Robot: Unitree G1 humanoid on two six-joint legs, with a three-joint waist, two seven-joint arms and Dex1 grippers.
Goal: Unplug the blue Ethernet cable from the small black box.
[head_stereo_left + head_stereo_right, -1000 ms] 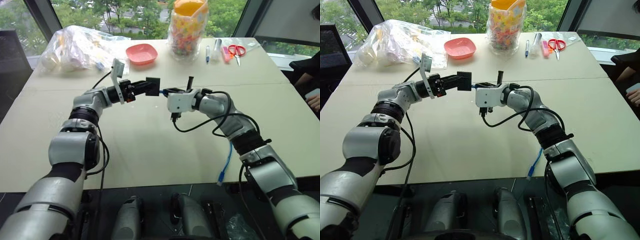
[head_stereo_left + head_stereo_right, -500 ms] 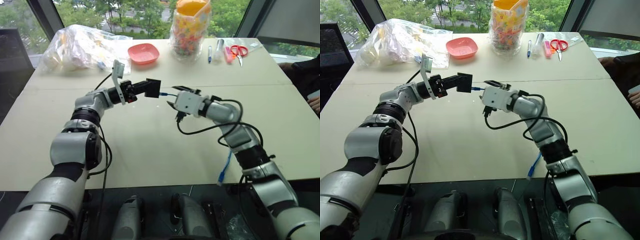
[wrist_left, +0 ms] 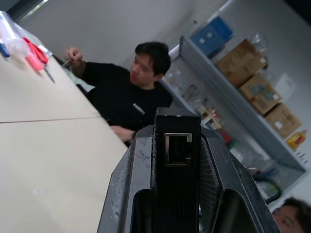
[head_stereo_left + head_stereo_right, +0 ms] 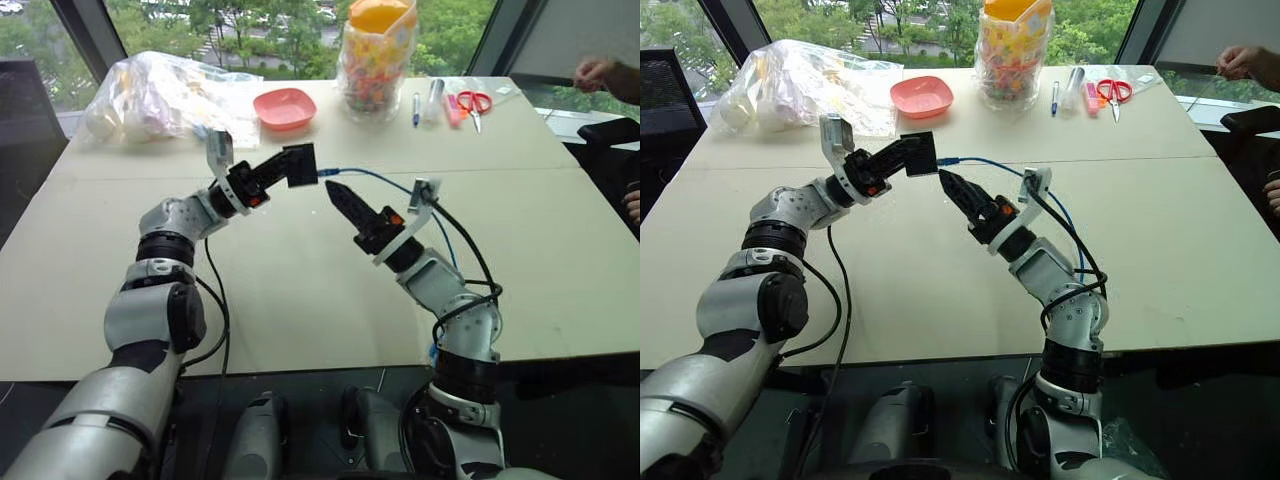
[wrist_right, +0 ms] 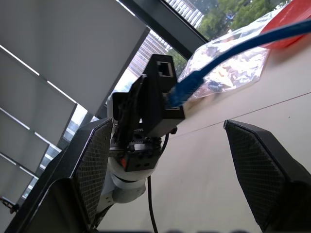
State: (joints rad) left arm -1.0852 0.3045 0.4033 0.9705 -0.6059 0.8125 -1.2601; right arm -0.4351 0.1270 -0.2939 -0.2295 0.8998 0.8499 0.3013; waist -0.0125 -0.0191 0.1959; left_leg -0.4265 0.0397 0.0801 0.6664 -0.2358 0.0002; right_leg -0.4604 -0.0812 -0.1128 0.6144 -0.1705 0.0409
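Above the desk (image 4: pixel 300 290), the left end effector (image 4: pixel 282 170) pinches the small black box (image 4: pixel 302 165); the blue Ethernet cable (image 4: pixel 385 180) still appears plugged in. The right end effector (image 4: pixel 342 198), fingers spread, holds nothing, so unplugging remains.

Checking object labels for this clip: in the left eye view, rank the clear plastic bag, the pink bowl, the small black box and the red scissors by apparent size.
1. clear plastic bag
2. pink bowl
3. small black box, though it is held up nearer the camera, so its rank against the bowl is unsure
4. red scissors
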